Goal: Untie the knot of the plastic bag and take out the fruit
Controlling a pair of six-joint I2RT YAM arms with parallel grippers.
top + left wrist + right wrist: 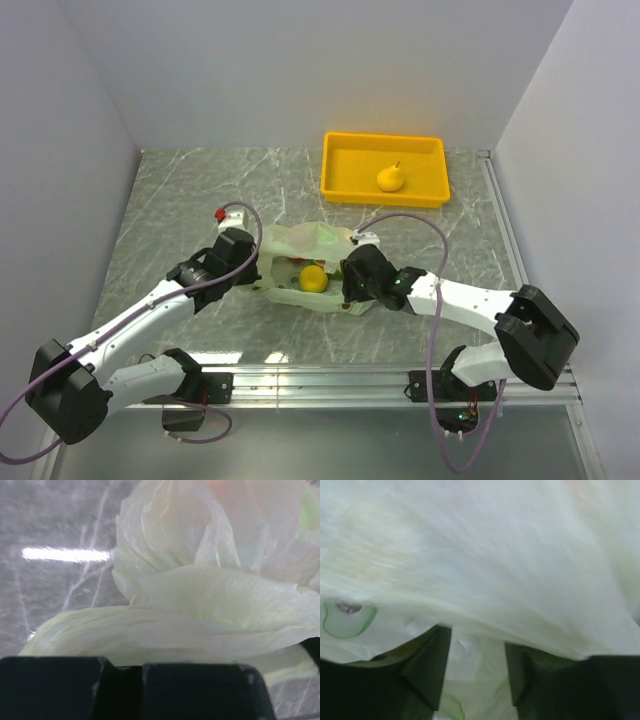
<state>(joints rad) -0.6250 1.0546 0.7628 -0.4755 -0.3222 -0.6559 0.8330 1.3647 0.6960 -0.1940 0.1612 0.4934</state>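
The pale green plastic bag (300,243) lies crumpled at the table's middle with its mouth open. No knot shows. A round yellow fruit (313,278) sits inside it. A yellow pear (390,178) lies in the yellow tray (345,150). My left gripper (257,268) is at the bag's left edge. In the left wrist view it (129,666) is shut, with the bag's film (215,595) running into its fingertips. My right gripper (350,278) is at the bag's right side. In the right wrist view it (477,635) is open, with film (480,555) draped over and between its fingers.
The yellow tray stands at the back right, well behind the bag. A small red thing (219,213) shows beside the left wrist; I cannot tell what it is. White walls close the table on the left, back and right.
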